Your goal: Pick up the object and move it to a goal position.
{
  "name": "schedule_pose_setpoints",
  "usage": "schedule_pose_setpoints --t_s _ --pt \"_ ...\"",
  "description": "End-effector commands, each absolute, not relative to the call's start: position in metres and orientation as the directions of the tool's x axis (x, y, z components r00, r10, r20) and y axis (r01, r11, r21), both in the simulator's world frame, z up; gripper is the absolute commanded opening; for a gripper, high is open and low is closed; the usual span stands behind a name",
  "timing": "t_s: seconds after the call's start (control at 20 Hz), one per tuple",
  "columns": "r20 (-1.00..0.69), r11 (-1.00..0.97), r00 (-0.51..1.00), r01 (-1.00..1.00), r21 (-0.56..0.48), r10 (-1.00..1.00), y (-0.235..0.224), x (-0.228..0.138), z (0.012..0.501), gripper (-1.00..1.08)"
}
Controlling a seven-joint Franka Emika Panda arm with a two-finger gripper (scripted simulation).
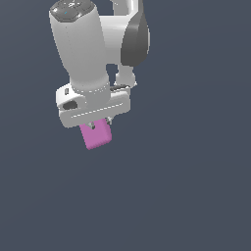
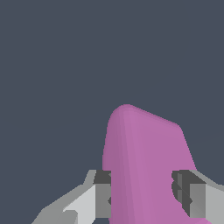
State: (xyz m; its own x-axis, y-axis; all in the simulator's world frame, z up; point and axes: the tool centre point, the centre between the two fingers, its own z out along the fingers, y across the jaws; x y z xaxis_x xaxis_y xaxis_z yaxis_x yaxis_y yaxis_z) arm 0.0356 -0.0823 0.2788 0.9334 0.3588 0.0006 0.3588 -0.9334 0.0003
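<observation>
Holding the cube (image 1: 96, 135) between both fingers (image 2: 101, 199), we keep the gripper (image 1: 99, 120) clamped on its sides, so it hangs tilted below the palm, apart from any surface we can see. We judge this grip suits carrying it toward a goal; none is visible. From the wrist view we confirm pad contact on both faces (image 2: 144, 166); from the exterior view we see the arm's (image 1: 81, 44) downward pose and the cube below the gripper.
</observation>
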Motion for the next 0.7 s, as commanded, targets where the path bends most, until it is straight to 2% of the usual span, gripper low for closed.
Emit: schedule_pose_setpoints --t_s 0.0,0.65 --pt "0.0 -0.934 0.934 0.359 0.0 0.359 -0.082 0.036 0.279 -1.0" --pt "0.0 -0.934 0.934 0.359 0.0 0.359 -0.07 0.052 0.309 -1.0"
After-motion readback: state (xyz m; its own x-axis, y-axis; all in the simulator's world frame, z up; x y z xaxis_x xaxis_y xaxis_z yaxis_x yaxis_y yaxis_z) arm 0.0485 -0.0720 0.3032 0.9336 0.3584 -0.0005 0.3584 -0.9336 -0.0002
